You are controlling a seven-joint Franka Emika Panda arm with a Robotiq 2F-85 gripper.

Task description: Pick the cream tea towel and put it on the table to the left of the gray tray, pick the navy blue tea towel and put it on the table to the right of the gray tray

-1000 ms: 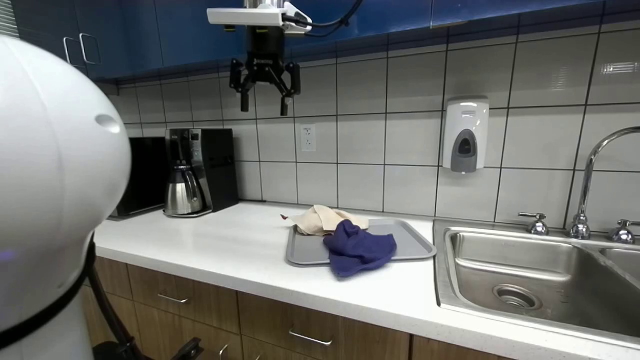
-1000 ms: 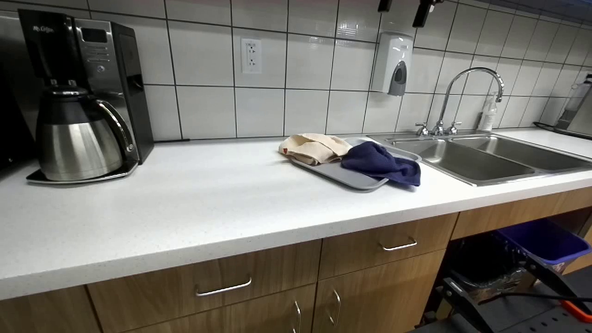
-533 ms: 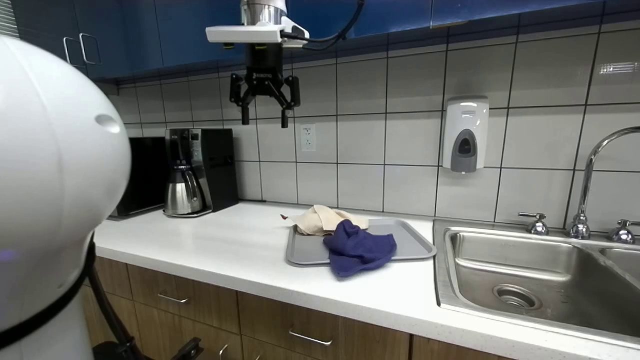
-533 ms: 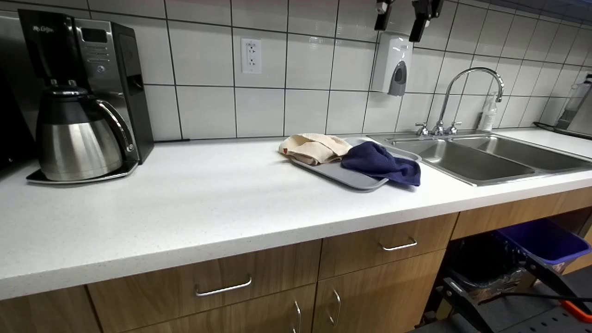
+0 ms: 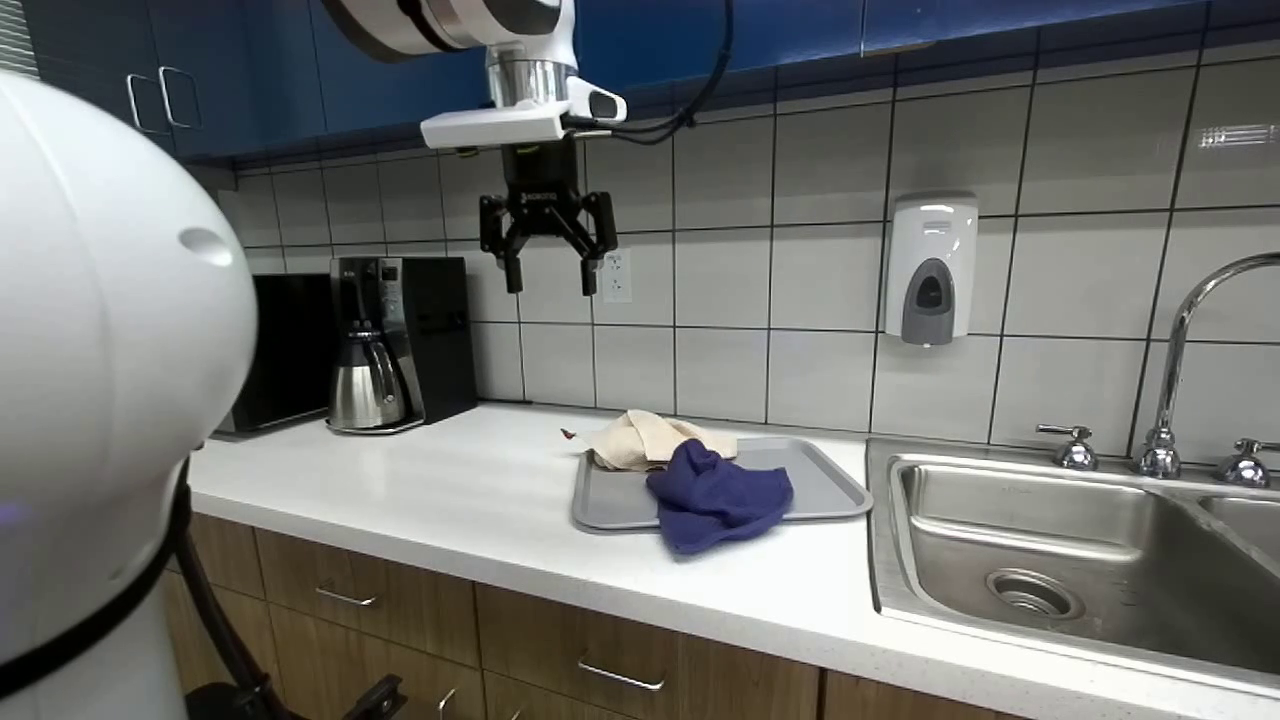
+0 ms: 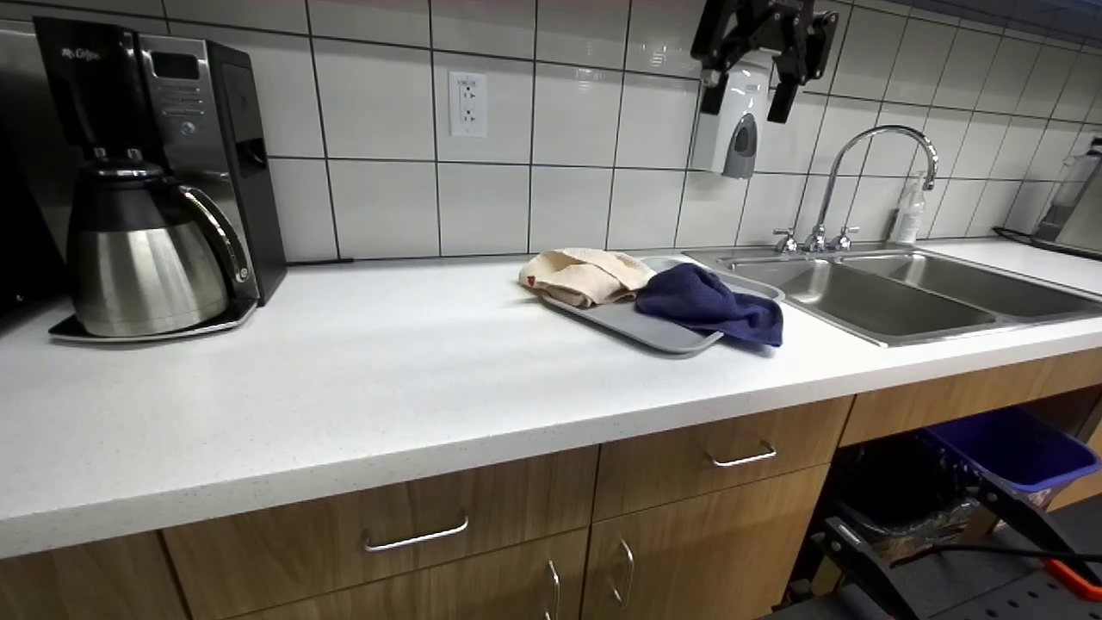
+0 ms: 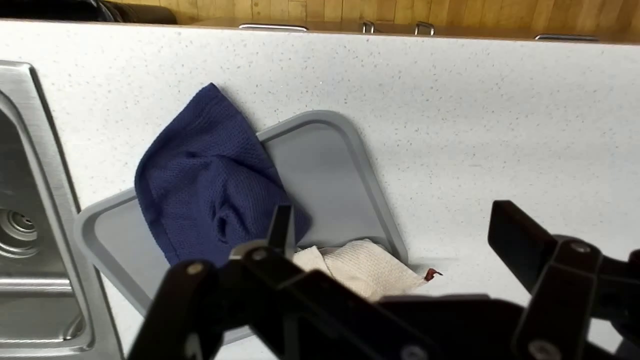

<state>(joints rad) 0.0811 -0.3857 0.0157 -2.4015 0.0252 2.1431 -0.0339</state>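
Gripper (image 5: pixel 551 278) well above the white counter (image 5: pixel 450 480), jaws spread wide, cream towel (image 5: pixel 648 441) crumpled on the gray tray (image 5: pixel 815 480), one corner past the rim, navy towel (image 5: pixel 720 497) just beside it on the tray, draped over the front rim.

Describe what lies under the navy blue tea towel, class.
Under the navy blue tea towel is part of the gray tray and, where one corner reaches past the edge, the white countertop. Whether some of the cream tea towel lies beneath too cannot be seen.
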